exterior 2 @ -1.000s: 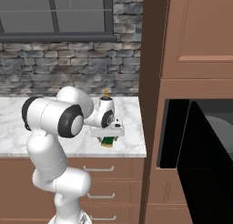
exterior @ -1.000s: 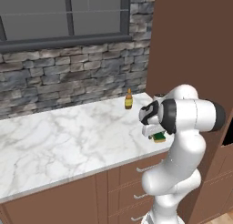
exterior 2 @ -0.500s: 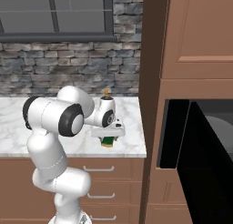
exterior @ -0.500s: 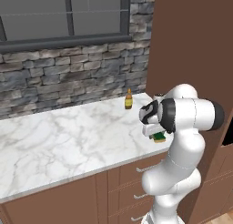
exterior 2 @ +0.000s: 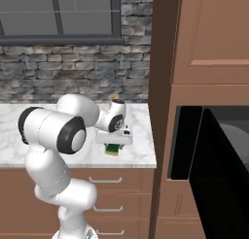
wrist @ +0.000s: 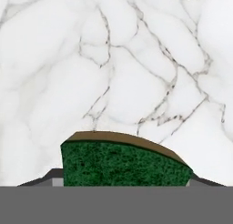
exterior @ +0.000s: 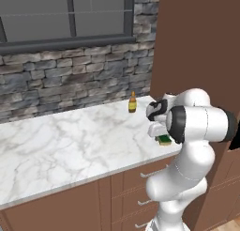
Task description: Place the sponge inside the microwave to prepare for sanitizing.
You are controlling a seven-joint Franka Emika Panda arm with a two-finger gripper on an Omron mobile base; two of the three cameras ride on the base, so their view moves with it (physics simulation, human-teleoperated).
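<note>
Two finger tips of the gripper (wrist: 125, 184) stood on either side of the sponge (wrist: 123, 164), which was held just above the marble counter (exterior: 61, 145) near its front edge. By my reading the task had barely begun: the sponge was just lifted, and the carry to the microwave (exterior 2: 214, 170), its door hanging open at the right, remained. An amber bottle (exterior: 132, 102) stood near the stone wall (exterior: 70, 82), below a window (exterior: 65, 14).
</note>
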